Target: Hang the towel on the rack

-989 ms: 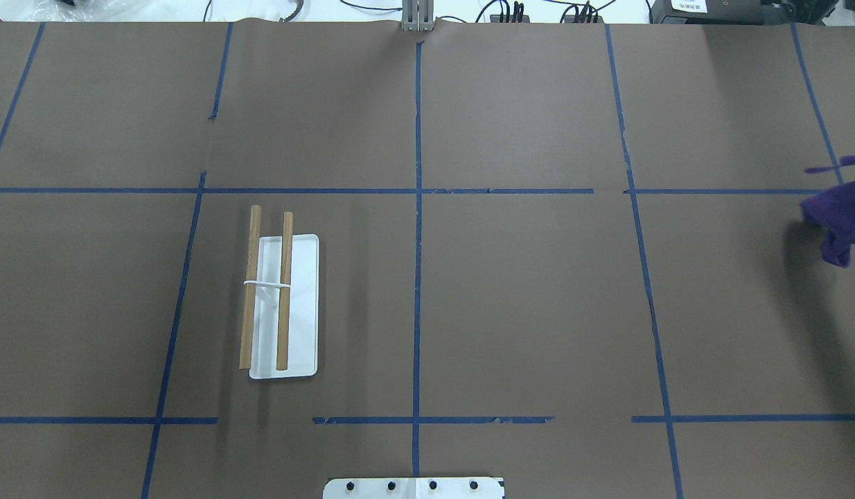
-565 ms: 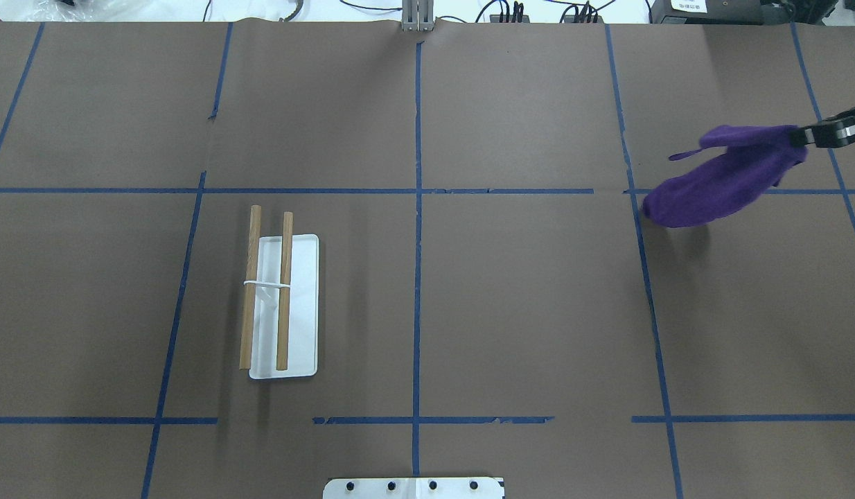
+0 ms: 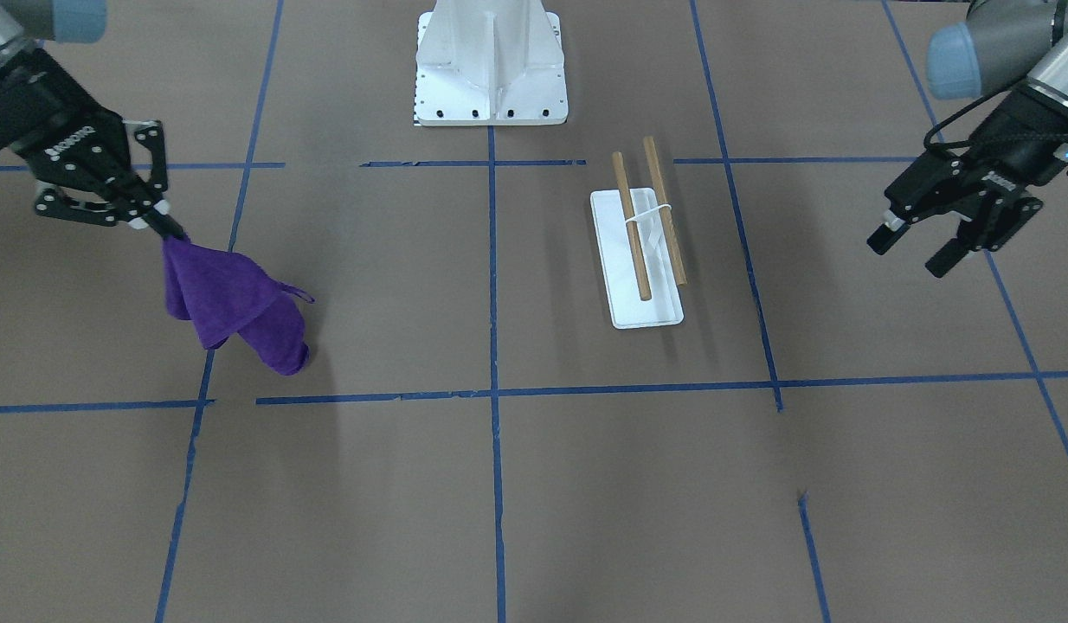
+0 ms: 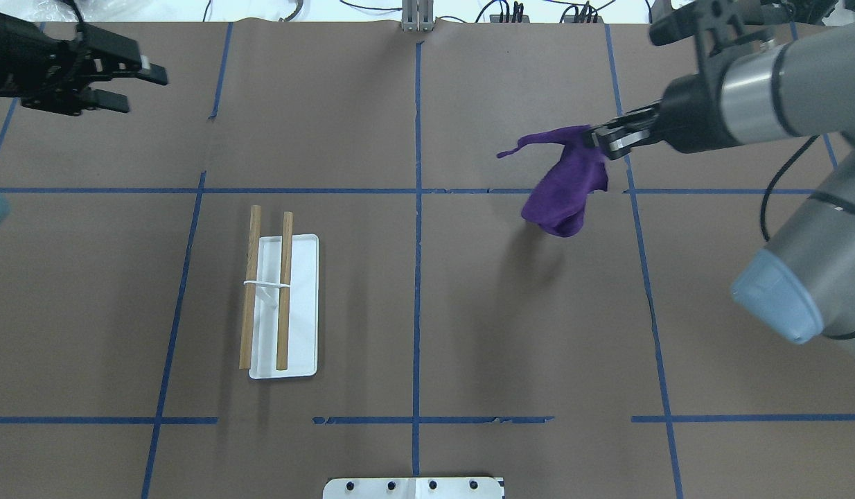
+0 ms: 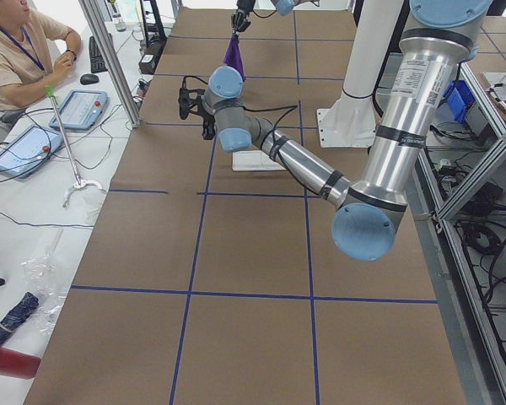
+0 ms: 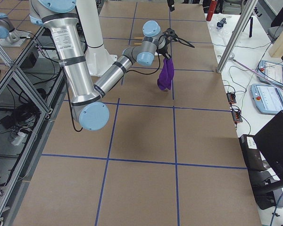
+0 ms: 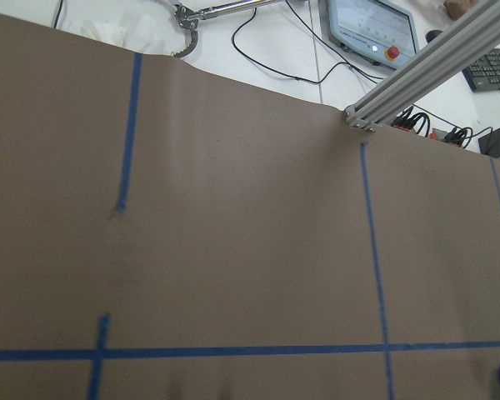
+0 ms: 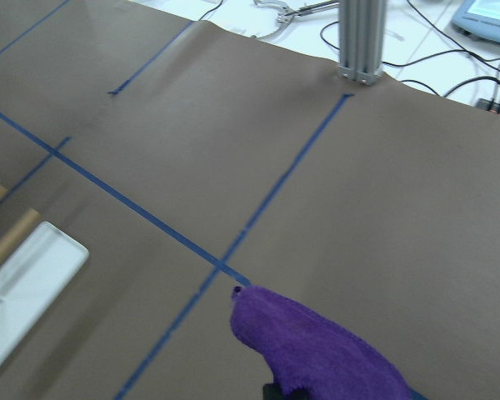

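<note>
A purple towel (image 4: 565, 187) hangs from my right gripper (image 4: 597, 138), which is shut on its top corner above the right half of the table; it also shows in the front view (image 3: 231, 303) and the right wrist view (image 8: 325, 354). The rack (image 4: 283, 305), a flat white base with two wooden dowels (image 4: 285, 291), stands on the left half, far from the towel; the front view shows it too (image 3: 642, 251). My left gripper (image 4: 140, 86) is open and empty, high over the far left corner, and shows open in the front view (image 3: 910, 251).
The white bolted pedestal (image 3: 491, 65) stands at the near middle edge. Blue tape lines (image 4: 418, 208) divide the brown table cover. Cables and an aluminium post (image 4: 418, 14) lie along the far edge. A seated operator (image 5: 21, 51) is beyond the table.
My right gripper has carried the towel leftward from the right edge toward the middle. My left arm has come into view at the far left corner.
</note>
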`<state>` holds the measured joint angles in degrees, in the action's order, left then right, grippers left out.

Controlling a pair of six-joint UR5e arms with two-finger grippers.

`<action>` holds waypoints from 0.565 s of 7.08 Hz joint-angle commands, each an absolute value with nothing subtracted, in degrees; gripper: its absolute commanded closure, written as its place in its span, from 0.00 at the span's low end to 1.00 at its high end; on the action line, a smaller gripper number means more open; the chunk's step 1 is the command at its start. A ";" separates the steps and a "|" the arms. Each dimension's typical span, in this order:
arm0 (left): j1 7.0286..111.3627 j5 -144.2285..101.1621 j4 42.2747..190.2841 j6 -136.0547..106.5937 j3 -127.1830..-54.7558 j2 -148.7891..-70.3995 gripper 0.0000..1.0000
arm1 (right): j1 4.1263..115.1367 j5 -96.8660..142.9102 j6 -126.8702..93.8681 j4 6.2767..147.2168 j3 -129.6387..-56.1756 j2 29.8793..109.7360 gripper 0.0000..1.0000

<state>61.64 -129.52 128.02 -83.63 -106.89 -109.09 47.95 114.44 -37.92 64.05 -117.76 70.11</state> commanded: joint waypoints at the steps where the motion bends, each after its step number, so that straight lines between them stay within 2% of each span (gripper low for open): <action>1: 51.57 -121.53 120.61 -99.70 -106.53 -119.41 0.22 | 38.00 102.52 -43.65 63.99 -117.77 63.57 1.00; 2: 46.72 -116.94 120.33 -104.45 -106.35 -121.53 0.25 | 35.10 98.48 -44.29 64.07 -117.69 61.98 1.00; 3: 45.71 -116.55 120.32 -108.77 -106.17 -122.25 0.35 | 32.98 95.57 -44.38 63.99 -117.77 60.92 1.00; 4: 44.83 -116.46 120.32 -111.59 -104.95 -123.30 0.36 | 31.48 93.62 -45.69 63.98 -117.86 59.86 1.00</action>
<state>46.58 -117.36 120.50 -107.27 -105.96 -121.85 33.78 96.69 -44.46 64.01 -117.77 61.29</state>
